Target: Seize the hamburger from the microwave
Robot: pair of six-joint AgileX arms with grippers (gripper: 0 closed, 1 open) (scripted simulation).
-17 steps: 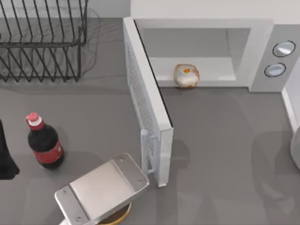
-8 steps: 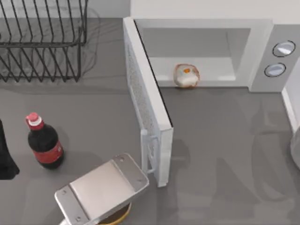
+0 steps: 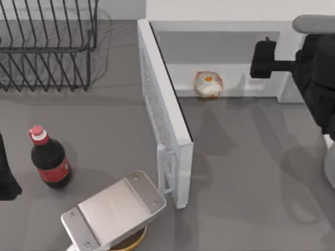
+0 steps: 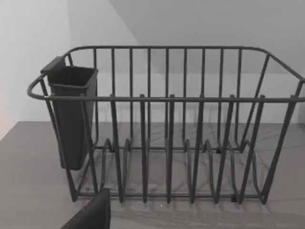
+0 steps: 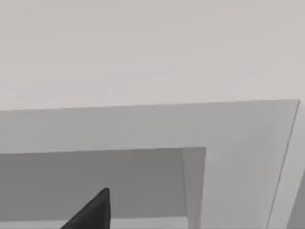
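Top view: the right gripper (image 3: 260, 60) hangs over the right side of the microwave (image 3: 225, 26), level with the mouth of its cavity; whether its jaws are apart or together I cannot tell.
Hamburger: the hamburger (image 3: 208, 84) sits on the cavity floor at the front lip, near the far edge of the table (image 3: 251, 157), well apart from the right gripper.
Door: the microwave door (image 3: 165, 117) stands swung wide toward the near edge, so the cavity is open from the front.
Step in hand: as I judge it, the approach. The jaws should go in low through the opening, straddle the bun across its width and close gently, since it looks soft and could squash or skid on the smooth floor.
Watch for: the cavity's right wall beside the gripper and the roof above; the room to turn looks tight.
Left arm: parked at the left edge of the table.
Left wrist view: a wire dish rack (image 4: 167, 124) with a dark cup holder.
Surface: plain grey table; cola bottle (image 3: 48, 157) near the left edge, tilted metal box (image 3: 112, 209) at the near edge.
Room: pale bare wall behind the microwave.
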